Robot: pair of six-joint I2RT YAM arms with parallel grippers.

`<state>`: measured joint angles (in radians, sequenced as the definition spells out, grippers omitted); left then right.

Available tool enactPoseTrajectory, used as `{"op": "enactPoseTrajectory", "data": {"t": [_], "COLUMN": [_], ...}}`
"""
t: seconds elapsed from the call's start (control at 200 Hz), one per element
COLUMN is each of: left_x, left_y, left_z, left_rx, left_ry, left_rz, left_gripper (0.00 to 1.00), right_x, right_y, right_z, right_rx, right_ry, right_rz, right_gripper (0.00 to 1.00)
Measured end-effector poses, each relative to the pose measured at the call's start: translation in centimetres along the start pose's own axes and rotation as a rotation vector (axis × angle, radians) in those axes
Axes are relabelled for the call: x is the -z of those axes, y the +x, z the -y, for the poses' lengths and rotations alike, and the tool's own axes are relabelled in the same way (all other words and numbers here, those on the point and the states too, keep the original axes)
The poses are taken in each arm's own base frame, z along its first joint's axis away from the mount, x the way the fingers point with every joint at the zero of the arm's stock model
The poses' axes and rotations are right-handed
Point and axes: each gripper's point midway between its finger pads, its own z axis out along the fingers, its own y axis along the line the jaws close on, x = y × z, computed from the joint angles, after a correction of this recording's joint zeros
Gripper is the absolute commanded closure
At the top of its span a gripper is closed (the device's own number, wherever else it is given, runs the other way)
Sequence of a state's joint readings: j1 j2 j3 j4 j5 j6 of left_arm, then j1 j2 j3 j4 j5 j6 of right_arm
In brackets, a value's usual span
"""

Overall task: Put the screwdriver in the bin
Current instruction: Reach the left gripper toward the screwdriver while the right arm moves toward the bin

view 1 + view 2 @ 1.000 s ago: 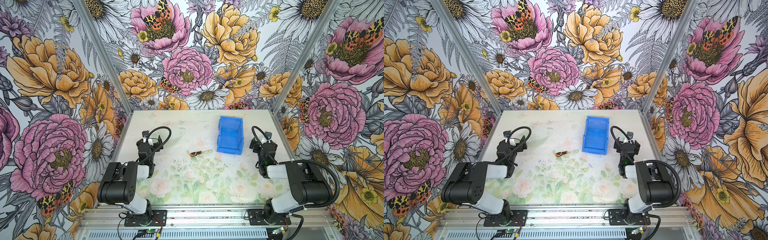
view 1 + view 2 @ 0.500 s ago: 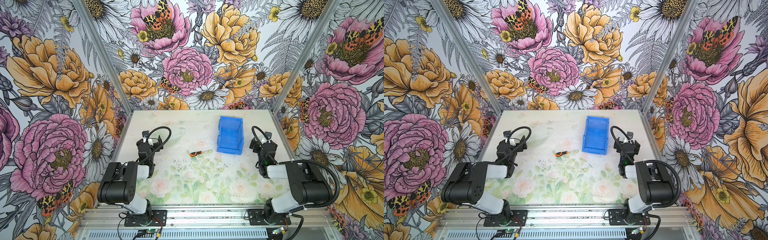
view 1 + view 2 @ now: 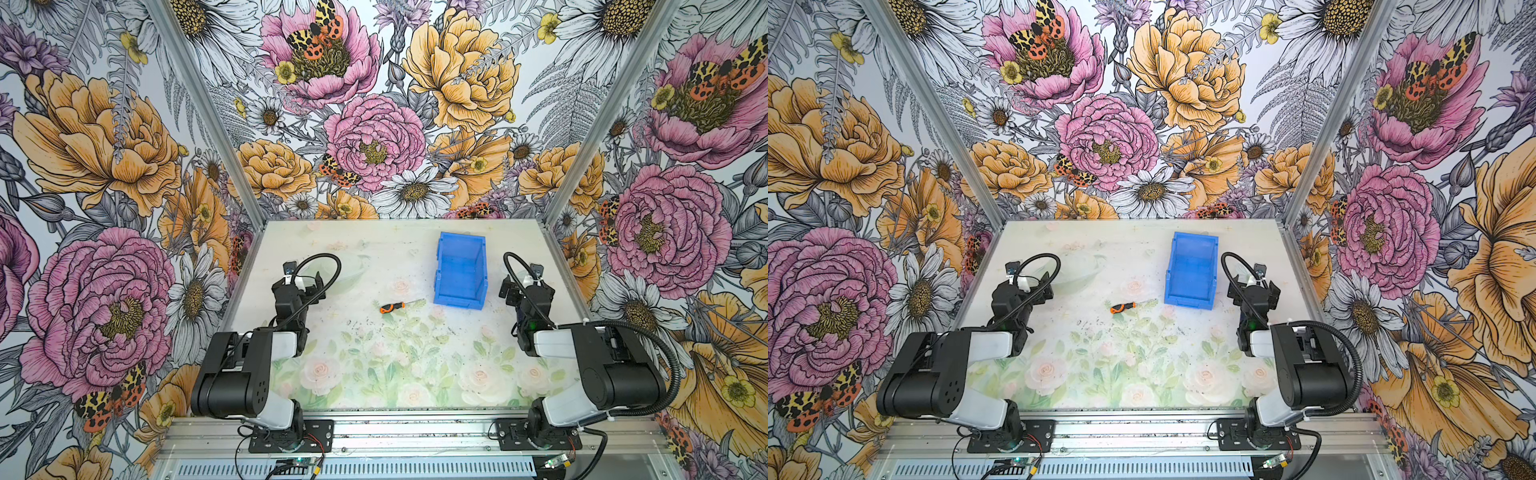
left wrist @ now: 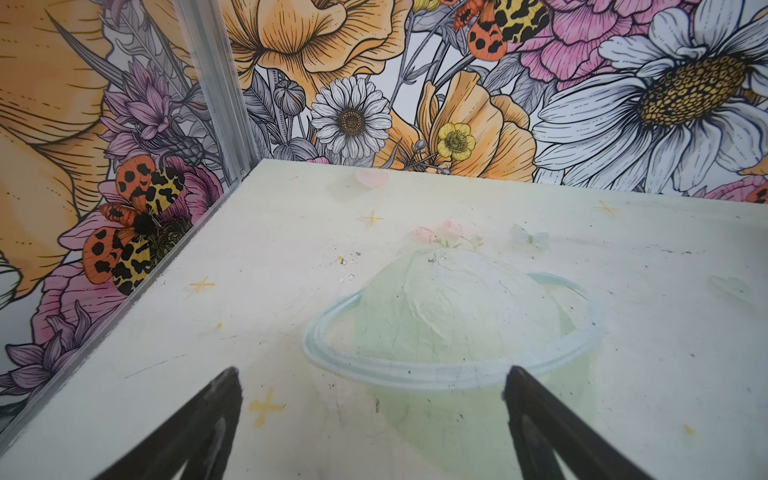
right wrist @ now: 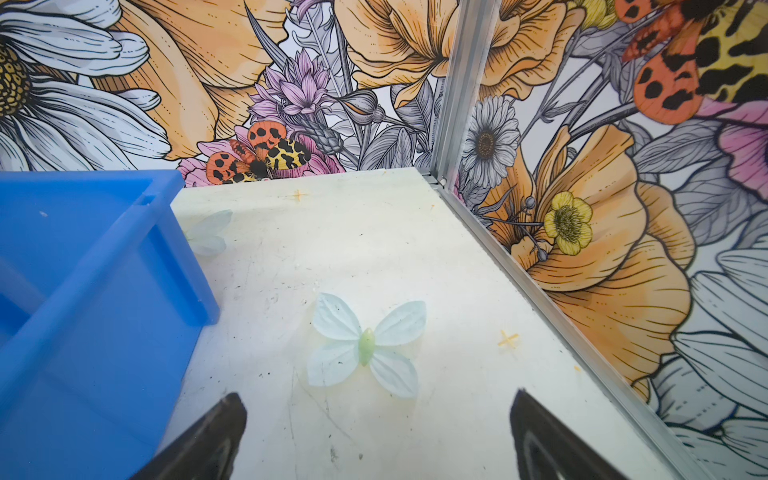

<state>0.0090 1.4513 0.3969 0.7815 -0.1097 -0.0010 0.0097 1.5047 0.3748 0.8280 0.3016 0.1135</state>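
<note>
The blue bin [image 3: 460, 272] is sitting empty toward the table's [image 3: 374, 374] far right corner. The screwdriver [image 3: 392, 307] is lying flat just beside its low front wall. Left gripper [image 4: 372, 419] and right gripper [image 5: 378, 436] are both gaping wide, holding nothing.

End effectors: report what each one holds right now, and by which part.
Nothing is held. The left end effector and right end effector are both open over bare table; the screwdriver lies untouched beside the bin.

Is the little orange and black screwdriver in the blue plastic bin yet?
Out: orange-and-black screwdriver lies flat on the table beside the blue plastic bin.
</note>
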Motion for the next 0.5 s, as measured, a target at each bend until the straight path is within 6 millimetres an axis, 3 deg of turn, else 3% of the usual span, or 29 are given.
{"op": "enactPoseTrajectory", "data": {"t": [0.225,0.495], "left_x": [1.2,2.0], "left_y": [-3.4,-6.8], "left_z": [0.6,3.4], "left_rx": [0.021,0.063], "left_ry": [0.041,0.109], "left_rz": [0.015,-0.084], "left_gripper": [0.01,0.01], "right_x": [2.0,4.4], "right_y": [-2.9,-6.5], "right_z": [0.2,1.0], "right_rx": [-0.009,-0.127], "right_ry": [-0.009,0.031], "right_rz": [0.028,-0.008], "right_gripper": [0.01,0.0]}}
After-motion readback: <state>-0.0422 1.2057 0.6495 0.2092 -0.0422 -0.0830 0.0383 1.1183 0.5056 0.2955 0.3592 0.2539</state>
